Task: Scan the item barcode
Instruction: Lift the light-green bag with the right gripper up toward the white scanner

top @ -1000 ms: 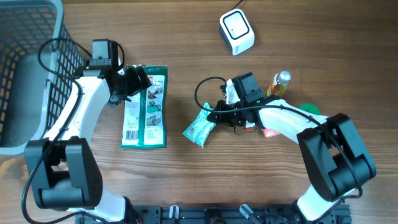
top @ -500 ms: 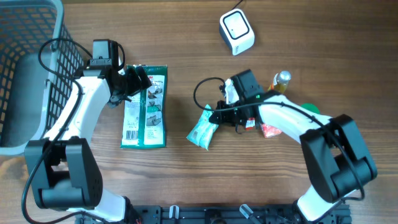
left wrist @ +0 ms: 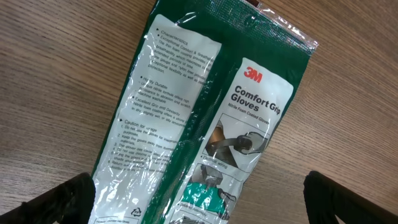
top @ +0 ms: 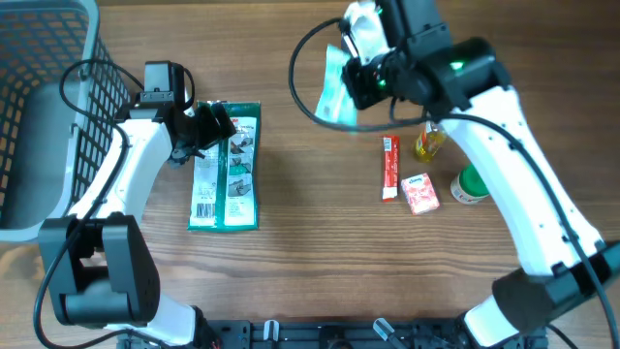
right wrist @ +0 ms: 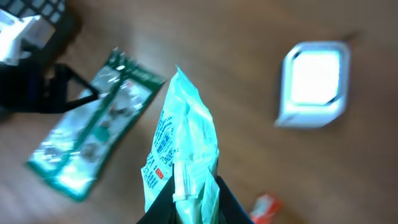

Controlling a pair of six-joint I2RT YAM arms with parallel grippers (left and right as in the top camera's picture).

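Note:
A pale green pouch (top: 334, 87) hangs in the air, and my right gripper (top: 360, 79) is shut on its lower edge. In the right wrist view the pouch (right wrist: 183, 137) stands upright between the dark fingers of the right gripper (right wrist: 189, 205). The white square scanner (right wrist: 314, 81) lies on the table below and to the right of it. From overhead the raised right arm hides the scanner. My left gripper (top: 215, 126) hovers open over the upper end of a green glove pack (top: 226, 167). The left gripper (left wrist: 205, 205) holds nothing, and the glove pack (left wrist: 205, 118) lies flat beneath it.
A grey wire basket (top: 39, 116) fills the far left. On the right of the table lie a red stick packet (top: 389, 167), a small pink packet (top: 419, 193), a yellow bottle (top: 433, 141) and a green lid (top: 472, 184).
My right arm has lifted the pouch off the table and carried it up and toward the far edge, over the scanner. The left arm has not moved.

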